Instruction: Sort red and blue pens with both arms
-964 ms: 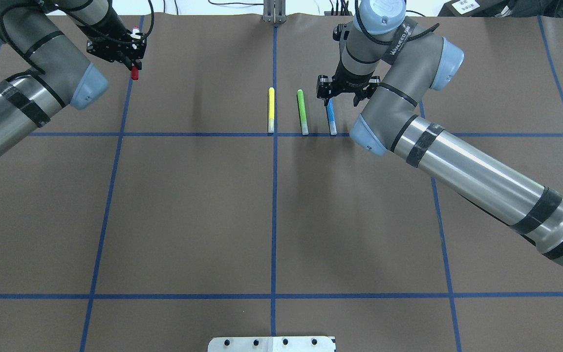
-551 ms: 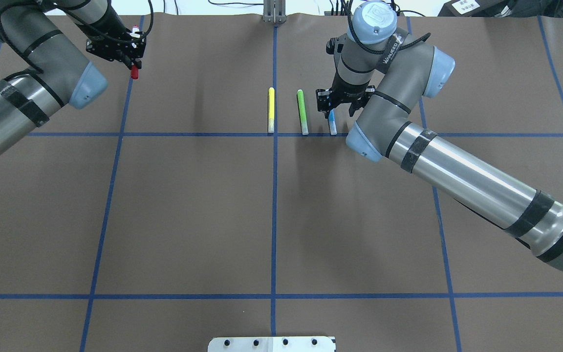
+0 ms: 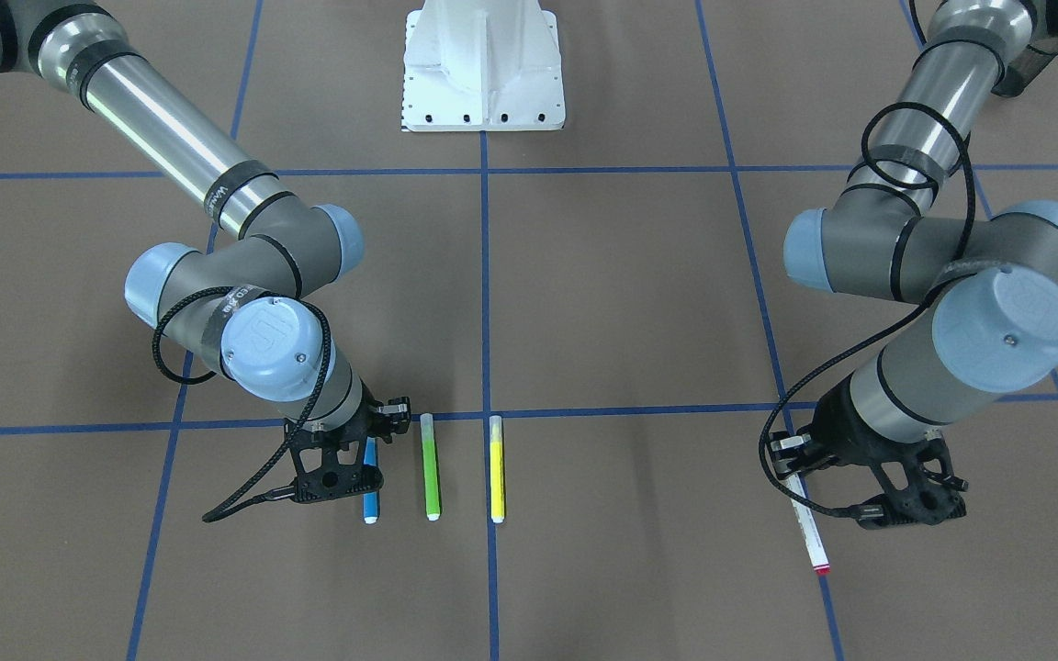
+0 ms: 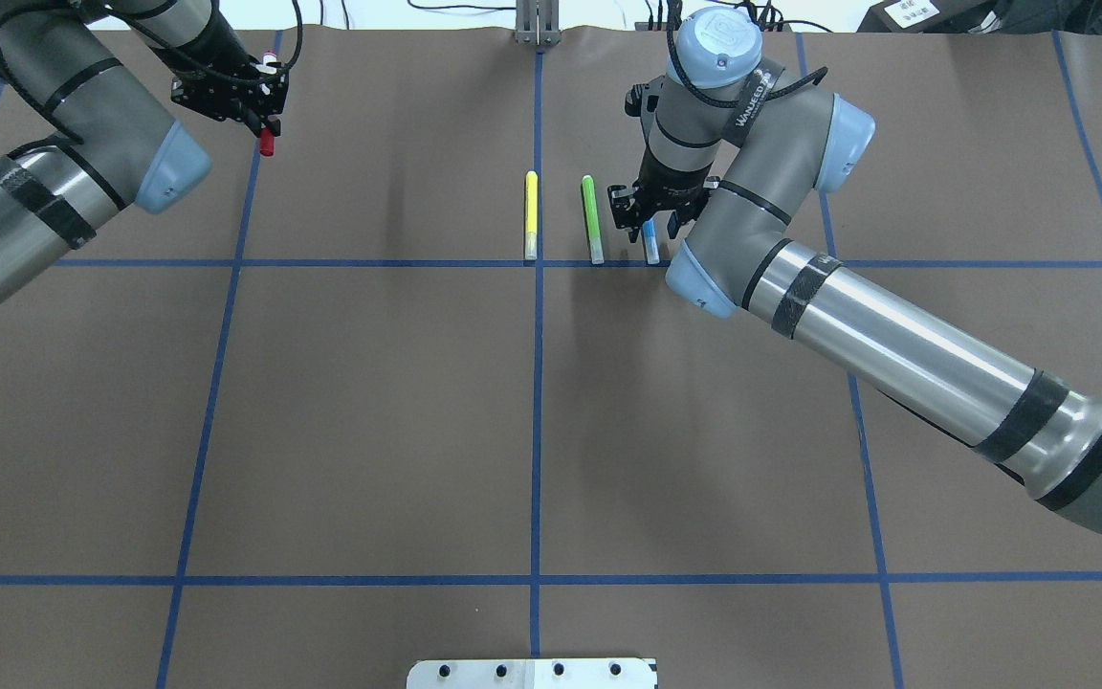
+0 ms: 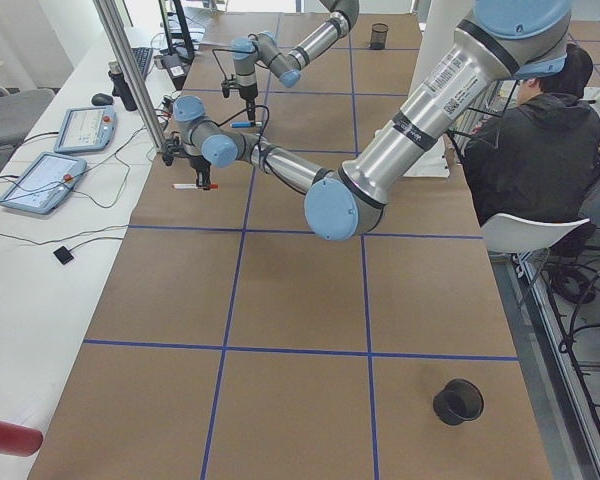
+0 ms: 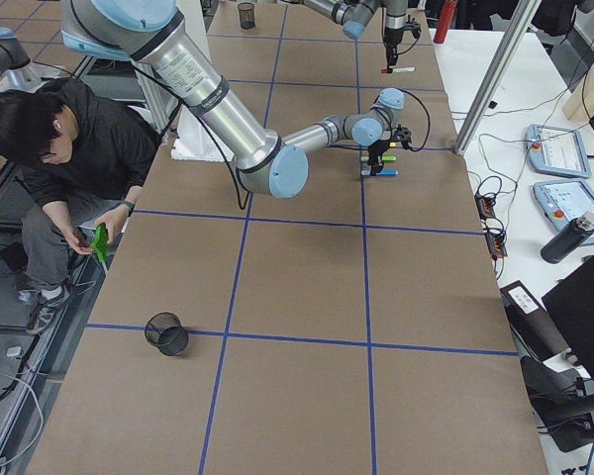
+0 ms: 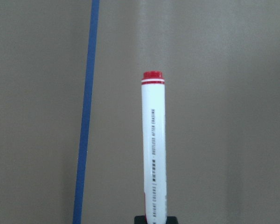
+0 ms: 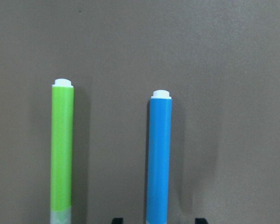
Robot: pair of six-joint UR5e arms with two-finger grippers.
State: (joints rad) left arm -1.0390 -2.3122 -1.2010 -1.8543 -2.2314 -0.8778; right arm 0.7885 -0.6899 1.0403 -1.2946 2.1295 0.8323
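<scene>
Our left gripper (image 4: 259,120) clamps the white-barrelled red pen (image 7: 154,149), print visible only from the wrist; our right gripper (image 4: 650,227), jaws spread, straddles the blue pen (image 8: 158,158).

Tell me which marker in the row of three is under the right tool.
The blue marker, at the row's end beside the green marker; the right tool straddles it, open.

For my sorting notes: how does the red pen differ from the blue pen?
The red pen has a white barrel; the blue pen a blue one. The red pen is clamped in the left gripper's jaws; the blue pen lies on the table between the right gripper's open jaws. Both are slim markers.
</scene>
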